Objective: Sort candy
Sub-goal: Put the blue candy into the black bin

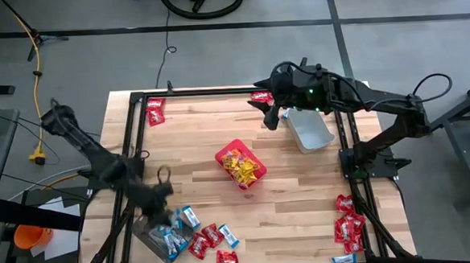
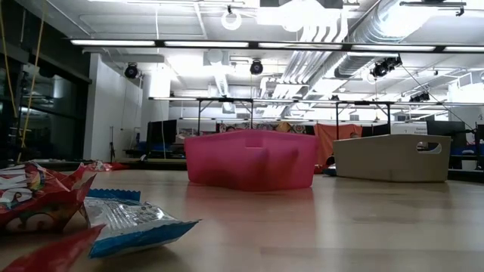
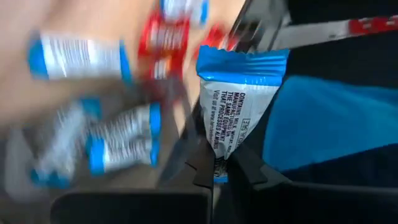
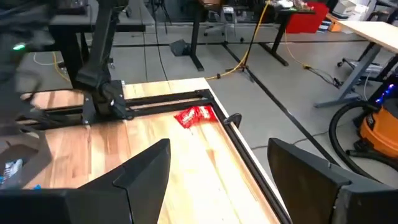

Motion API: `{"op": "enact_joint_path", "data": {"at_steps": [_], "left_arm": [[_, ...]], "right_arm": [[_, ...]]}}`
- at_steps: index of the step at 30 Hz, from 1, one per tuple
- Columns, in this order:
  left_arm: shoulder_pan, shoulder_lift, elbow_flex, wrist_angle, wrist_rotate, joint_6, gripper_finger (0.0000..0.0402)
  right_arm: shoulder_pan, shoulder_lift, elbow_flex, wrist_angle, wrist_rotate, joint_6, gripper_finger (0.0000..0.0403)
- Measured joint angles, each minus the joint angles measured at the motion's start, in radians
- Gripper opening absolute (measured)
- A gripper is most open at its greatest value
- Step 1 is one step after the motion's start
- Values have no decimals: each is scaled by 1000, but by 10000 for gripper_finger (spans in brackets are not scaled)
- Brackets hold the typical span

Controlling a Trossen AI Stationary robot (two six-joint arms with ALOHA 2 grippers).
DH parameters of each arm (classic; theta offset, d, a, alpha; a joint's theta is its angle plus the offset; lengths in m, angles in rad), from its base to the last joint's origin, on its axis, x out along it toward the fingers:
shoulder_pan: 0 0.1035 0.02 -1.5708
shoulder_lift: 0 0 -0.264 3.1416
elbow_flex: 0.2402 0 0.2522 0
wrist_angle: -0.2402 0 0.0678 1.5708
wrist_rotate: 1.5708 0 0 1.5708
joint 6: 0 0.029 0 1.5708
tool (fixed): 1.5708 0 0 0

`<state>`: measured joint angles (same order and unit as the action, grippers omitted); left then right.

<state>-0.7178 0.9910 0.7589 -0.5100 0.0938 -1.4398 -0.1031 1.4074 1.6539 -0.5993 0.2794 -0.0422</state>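
Observation:
My left gripper (image 1: 162, 206) is at the table's near left corner, shut on a blue-and-white candy packet (image 3: 239, 93), above a tub (image 1: 156, 240) that holds more blue-and-white packets (image 3: 121, 146). Red and blue-and-white packets (image 1: 210, 239) lie flat on the table beside that tub. The red square bin (image 1: 241, 165) at the table's middle holds yellow candy. My right gripper (image 4: 217, 180) is open and empty near the far edge, next to the grey tub (image 1: 309, 130). A red packet (image 4: 196, 115) lies at the far left corner. My left gripper pinches the blue-and-white packet by one narrow end (image 3: 217, 163) between its two fingers. The rest of the packet sticks out past the fingertips, its blue sealed end (image 3: 242, 62) farthest away. It is lifted clear of the packets below.
A black frame rail (image 1: 217, 92) runs around the table. More red packets lie at the near right corner (image 1: 349, 222) and by the far edge (image 1: 261, 96). In the low view, candy packets (image 2: 128, 223) lie close in front, with the red bin (image 2: 253, 159) and grey tub (image 2: 393, 157) behind.

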Motion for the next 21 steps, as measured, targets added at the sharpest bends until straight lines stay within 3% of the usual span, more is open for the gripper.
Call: {"op": "enact_joint_path", "data": {"at_steps": [4, 8, 14, 21], "left_arm": [[-160, 117, 0, 18, -15, -235, 2], [-234, 224, 0, 16, -15, -374, 15], [-236, 294, 0, 41, -26, -352, 55], [-203, 251, 0, 20, -12, -283, 133]], "right_arm": [[-11, 0, 0, -20, 0, 0, 264], [-22, 0, 0, -23, -1, 0, 264], [-35, 0, 0, -25, -2, 0, 264], [-35, 0, 0, -48, -45, 0, 264]]}}
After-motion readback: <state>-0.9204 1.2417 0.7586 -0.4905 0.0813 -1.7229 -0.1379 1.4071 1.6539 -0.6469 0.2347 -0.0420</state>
